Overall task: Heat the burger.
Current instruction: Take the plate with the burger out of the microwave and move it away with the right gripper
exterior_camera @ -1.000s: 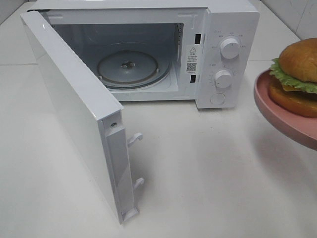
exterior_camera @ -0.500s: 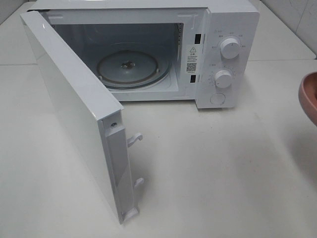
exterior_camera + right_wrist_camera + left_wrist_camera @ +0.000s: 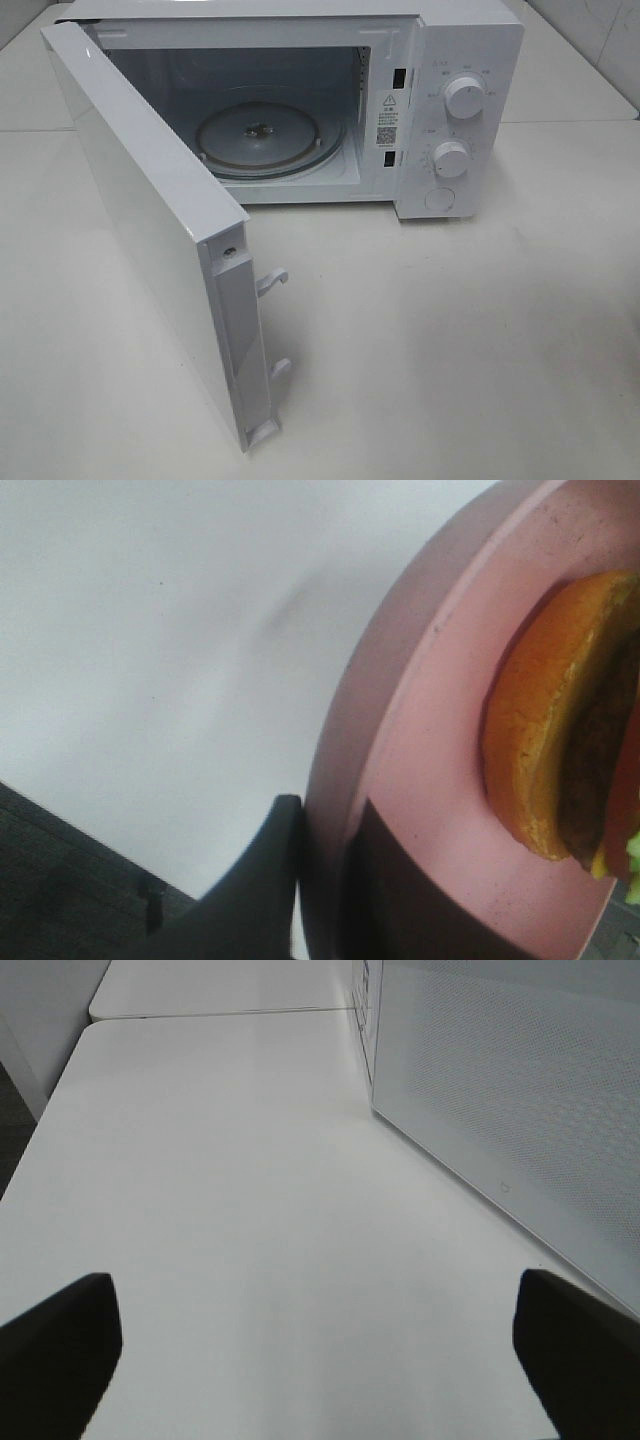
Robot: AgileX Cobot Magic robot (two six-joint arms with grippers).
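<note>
White tabletop is lying bare in front of the open microwave (image 3: 300, 110) now that we are carrying the burger (image 3: 560, 720) on its pink plate (image 3: 420, 780), pinched at the rim by our right gripper (image 3: 325, 880), out of the high view, our left gripper (image 3: 320, 1360) hanging wide and empty, so loading is looking delayed.

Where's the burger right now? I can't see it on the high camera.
Only the right wrist view shows it: the burger sits on the pink plate, whose rim the right claw is pinching. It is outside the high view, not in the microwave.
</note>
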